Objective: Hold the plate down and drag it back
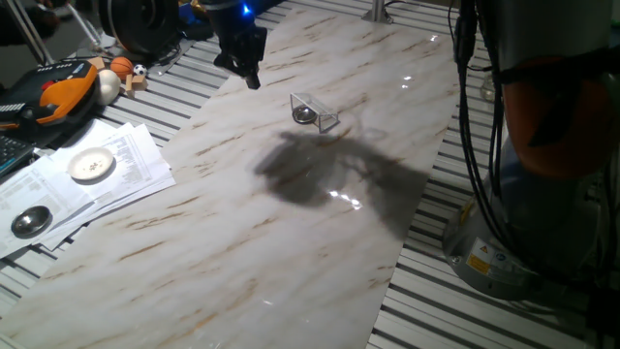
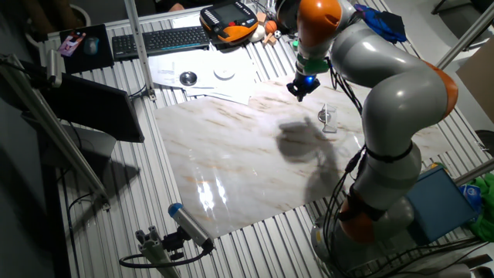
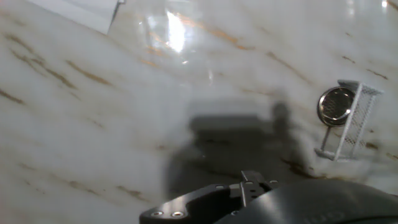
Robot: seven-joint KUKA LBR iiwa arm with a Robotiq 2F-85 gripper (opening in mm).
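Observation:
The plate (image 3: 336, 104) is a small dark grey metal disc with a shiny rim. It lies flat, partly under a clear wedge-shaped stand (image 1: 318, 112) on the marble board; it shows under that stand as the plate (image 1: 306, 114) and plate (image 2: 327, 117). My gripper (image 1: 253, 79) hangs above the board, to the left of and beyond the stand, apart from it. Its fingers taper to one tip with nothing between them. In the other fixed view the gripper (image 2: 299, 91) is up and left of the stand. The hand view shows only dark housing along its bottom edge.
White papers (image 1: 116, 170) lie left of the marble board (image 1: 242, 223), with a white dotted disc (image 1: 92, 166) and another small grey metal disc (image 1: 32, 222) on them. An orange pendant (image 1: 63, 89) and small balls sit at the back left. Cables and the arm's base (image 1: 523, 223) are on the right.

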